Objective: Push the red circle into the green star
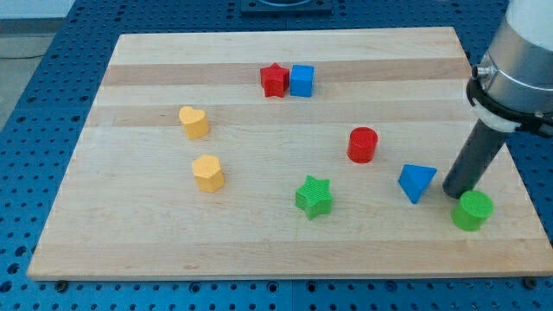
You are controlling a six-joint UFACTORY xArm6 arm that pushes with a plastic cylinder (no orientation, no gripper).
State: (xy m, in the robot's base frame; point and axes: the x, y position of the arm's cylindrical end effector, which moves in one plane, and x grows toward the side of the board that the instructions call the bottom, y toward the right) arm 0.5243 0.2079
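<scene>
The red circle [363, 144] is sitting right of centre on the wooden board [259, 250], standing upright as a short, solid red cylinder with a flat round top. It is touching nothing. The green star [313, 197] is lying below it and toward the view's left, apart from it, with bare wood showing between the two.

To the view's right of the red circle, the blue triangle [416, 182] is resting near the board's right side. My tip [455, 193] is standing just beside that triangle on its right, and just behind the green circle [473, 210], which is sitting close to the board's lower right corner. The rod carries no fingers, so there is nothing spread or pinching.

Toward the view's top, the red star [274, 80] and the blue cube [301, 80] are sitting side by side, touching or nearly so. At the left, the yellow heart [194, 123] is lying above a second yellow block [208, 173]. No containers are showing.
</scene>
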